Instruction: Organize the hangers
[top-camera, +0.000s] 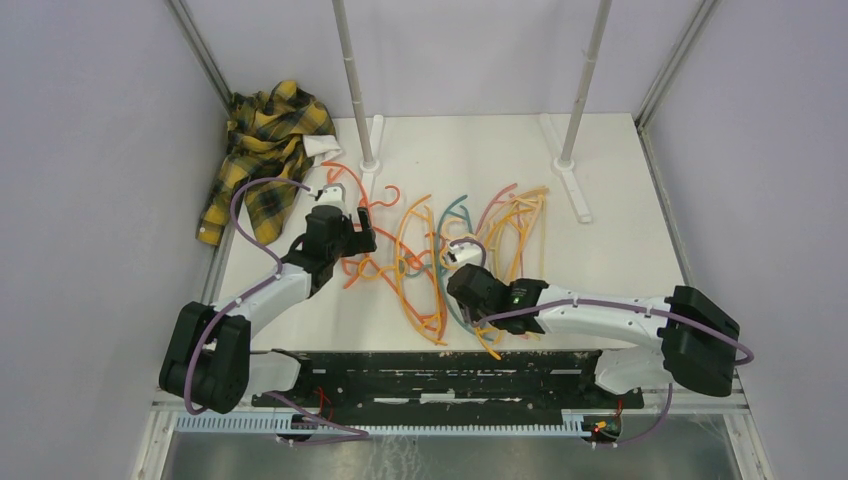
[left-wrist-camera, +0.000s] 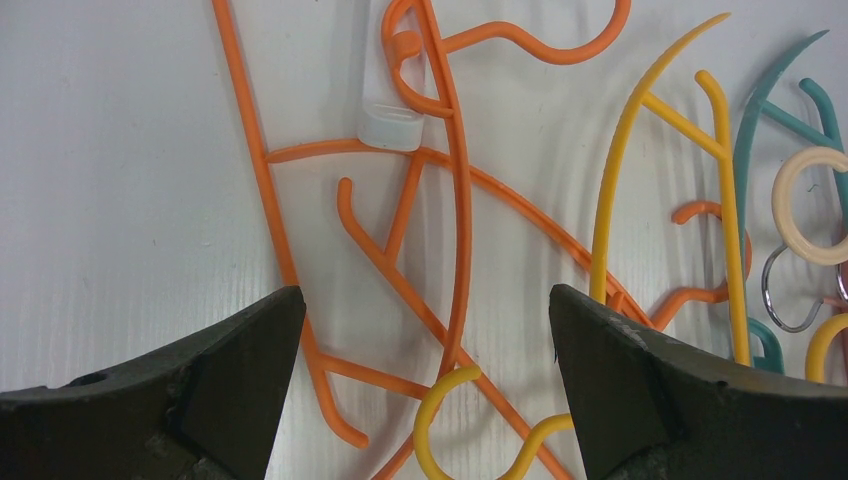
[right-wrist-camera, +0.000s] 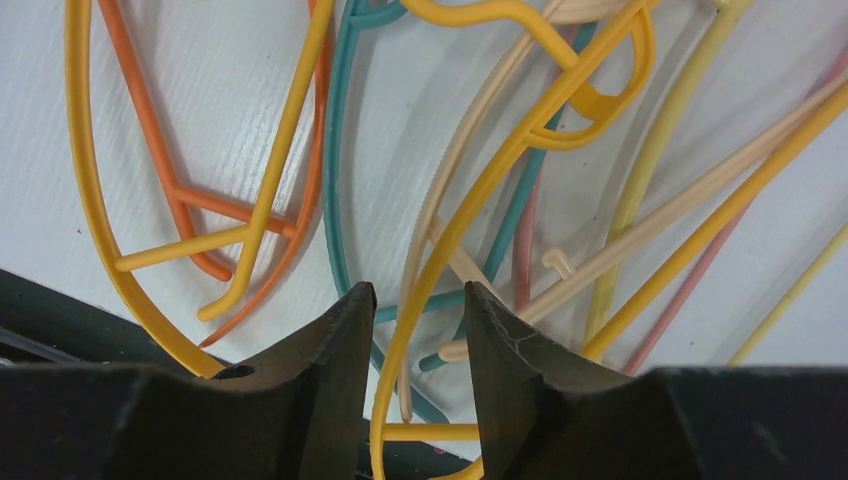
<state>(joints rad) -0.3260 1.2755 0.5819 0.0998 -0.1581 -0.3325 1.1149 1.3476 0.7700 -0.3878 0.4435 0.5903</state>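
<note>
R: I am holding my right hand (right-wrist-camera: 418, 305) half open astride the yellow-orange hanger (right-wrist-camera: 478, 192), not pinching it | its arm is running away between my fingers | L: my left hand (left-wrist-camera: 425, 300) is hovering wide open, empty, over the orange hanger (left-wrist-camera: 462, 230) | the other hangers (top-camera: 505, 225) are lying mid-table (top-camera: 620, 200), nearer my right

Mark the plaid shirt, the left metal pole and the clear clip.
plaid shirt (top-camera: 262, 150), top view, middle of the fabric.
left metal pole (top-camera: 352, 70), top view, mid-shaft.
clear clip (left-wrist-camera: 390, 128), left wrist view, its body.

hangers (top-camera: 430, 265) | orange, yellow, teal, pink, cream | tangled, overlapping, lying flat | middle of table (top-camera: 620, 220)
</note>
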